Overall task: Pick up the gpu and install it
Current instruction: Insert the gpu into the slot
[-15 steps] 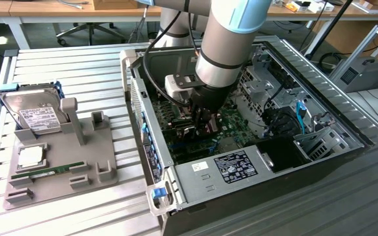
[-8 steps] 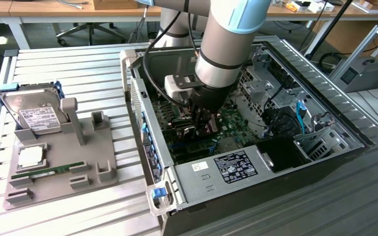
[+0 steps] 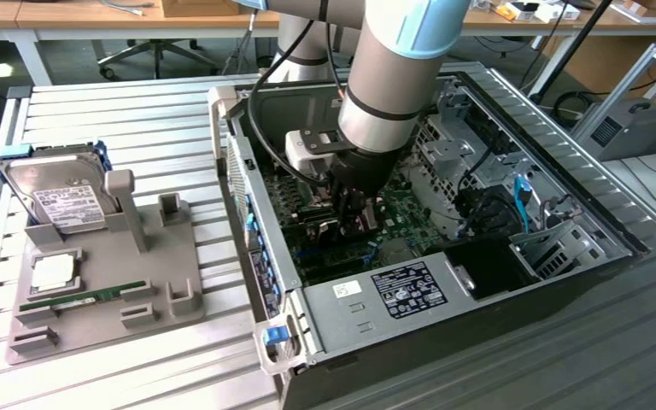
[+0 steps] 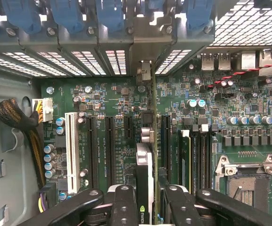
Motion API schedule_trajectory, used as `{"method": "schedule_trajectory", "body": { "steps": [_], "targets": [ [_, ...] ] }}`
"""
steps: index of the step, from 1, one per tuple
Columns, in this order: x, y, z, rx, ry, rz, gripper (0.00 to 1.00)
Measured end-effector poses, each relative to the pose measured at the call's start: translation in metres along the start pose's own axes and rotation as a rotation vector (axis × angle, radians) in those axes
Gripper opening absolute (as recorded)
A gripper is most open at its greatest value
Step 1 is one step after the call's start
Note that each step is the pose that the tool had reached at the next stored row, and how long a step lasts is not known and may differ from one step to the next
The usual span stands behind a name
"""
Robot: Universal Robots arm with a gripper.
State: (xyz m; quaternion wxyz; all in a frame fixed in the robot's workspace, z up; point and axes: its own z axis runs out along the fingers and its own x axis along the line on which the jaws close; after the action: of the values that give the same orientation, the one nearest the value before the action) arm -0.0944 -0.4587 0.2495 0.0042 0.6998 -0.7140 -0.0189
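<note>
An open desktop computer case (image 3: 584, 213) lies on its side on a slatted metal table (image 3: 100, 111), with the motherboard (image 3: 402, 218) facing upward. The robot arm (image 3: 391, 81) is lowered into the case, directly above the motherboard.

The gpu (image 4: 145, 183) has already been picked up. It is seen edge-on in the wrist view, and the gripper (image 4: 145, 207) is clamped on it, one black finger (image 4: 124, 202) pressed against each face. In the exterior view the gripper (image 3: 354, 224) and the card are seen low inside the case, just above the motherboard.

In the wrist view, the card's edge is lined up along one of the black expansion slots (image 4: 165, 141) of the motherboard, and its metal end bracket (image 4: 145, 70) reaches toward the perforated rear wall of the case. Whether the card is already seated in the slot or held just above it cannot be told. Installation is judged to be in its final stage, with the grip not yet released.

Beside the case, on the exterior view's left, a grey holder (image 3: 112, 282) carries a hard drive (image 3: 61, 201), a processor chip (image 3: 52, 272) and a memory stick (image 3: 83, 299).
</note>
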Motion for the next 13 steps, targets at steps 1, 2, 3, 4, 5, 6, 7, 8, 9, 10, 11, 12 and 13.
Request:
{"method": "schedule_trajectory", "body": {
  "steps": [1,2,3,4,5,6,7,8,9,10,11,12,13],
  "targets": [
    [0.0000,0.0000,0.0000,0.0000,0.0000,0.000,0.27],
    [0.0000,0.0000,0.0000,0.0001,0.0000,0.000,0.27],
    [0.0000,0.0000,0.0000,0.0000,0.0000,0.000,0.27],
    [0.0000,0.0000,0.0000,0.0000,0.0000,0.000,0.27],
    [0.0000,0.0000,0.0000,0.0000,0.0001,0.000,0.27],
    [0.0000,0.0000,0.0000,0.0000,0.0000,0.000,0.27],
    [0.0000,0.0000,0.0000,0.0000,0.0000,0.000,0.27],
    [0.0000,0.0000,0.0000,0.0000,0.0000,0.000,0.27],
    [0.0000,0.0000,0.0000,0.0000,0.0000,0.000,0.27],
    [0.0000,0.0000,0.0000,0.0000,0.0000,0.000,0.27],
    [0.0000,0.0000,0.0000,0.0000,0.0000,0.000,0.27],
    [0.0000,0.0000,0.0000,0.0000,-0.0002,0.000,0.27],
    [-0.0001,0.0000,0.0002,0.0003,-0.0007,0.000,0.29]
  ]
}}
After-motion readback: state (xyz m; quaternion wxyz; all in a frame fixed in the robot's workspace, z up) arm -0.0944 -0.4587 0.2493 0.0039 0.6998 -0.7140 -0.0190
